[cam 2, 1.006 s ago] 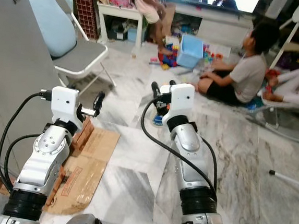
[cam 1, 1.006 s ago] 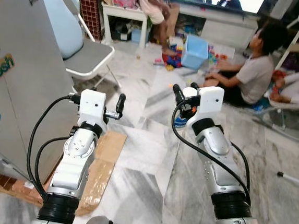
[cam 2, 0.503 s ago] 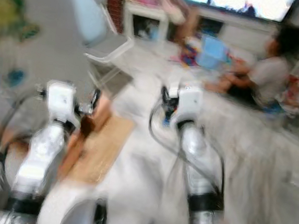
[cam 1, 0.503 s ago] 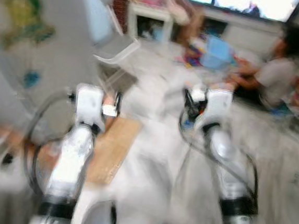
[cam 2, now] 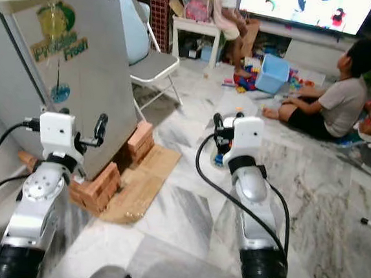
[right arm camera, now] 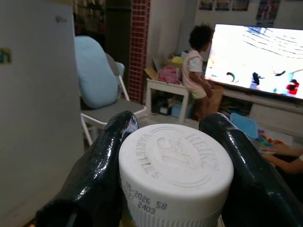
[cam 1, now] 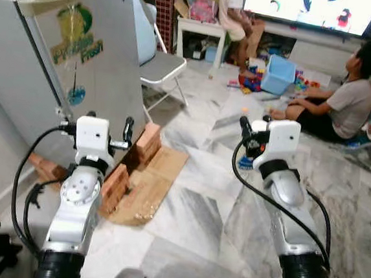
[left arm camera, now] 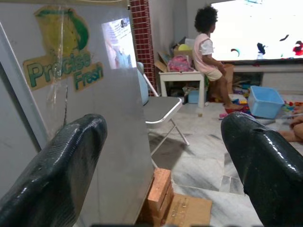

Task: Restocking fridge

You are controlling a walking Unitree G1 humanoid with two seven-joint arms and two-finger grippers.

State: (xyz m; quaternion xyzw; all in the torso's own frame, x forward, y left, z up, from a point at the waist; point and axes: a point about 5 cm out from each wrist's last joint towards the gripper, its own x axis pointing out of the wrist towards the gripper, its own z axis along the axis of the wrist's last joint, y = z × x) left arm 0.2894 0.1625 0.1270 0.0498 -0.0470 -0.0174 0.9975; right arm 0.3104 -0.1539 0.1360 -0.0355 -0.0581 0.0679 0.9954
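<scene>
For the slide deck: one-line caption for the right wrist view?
Right end effector gripping a white-capped bottle, fridge to one side, a folding chair and TV beyond.

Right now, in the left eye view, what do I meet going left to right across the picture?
Fridge → left gripper → bricks under the fridge → folding chair → right gripper, shut on a white-capped bottle → blue bin → seated person.
</scene>
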